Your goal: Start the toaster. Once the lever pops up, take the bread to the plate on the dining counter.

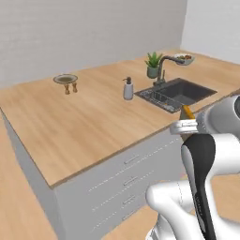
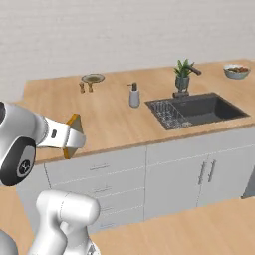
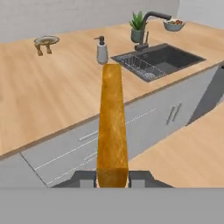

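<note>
My gripper (image 3: 112,178) clamped on bread (image 3: 112,131), slice edge-on between fingertips (image 3: 84,178), crust facing camera. Gripper (image 2: 74,135) held off counter (image 1: 84,126) front edge, above drawers (image 2: 94,184). Plate (image 1: 65,78) at far side of counter, well apart from bread (image 1: 187,112). Soap bottle (image 1: 128,89) beside sink (image 1: 180,91); plant (image 1: 153,63) behind faucet (image 1: 163,68); bowl (image 2: 236,70) at far corner.
</note>
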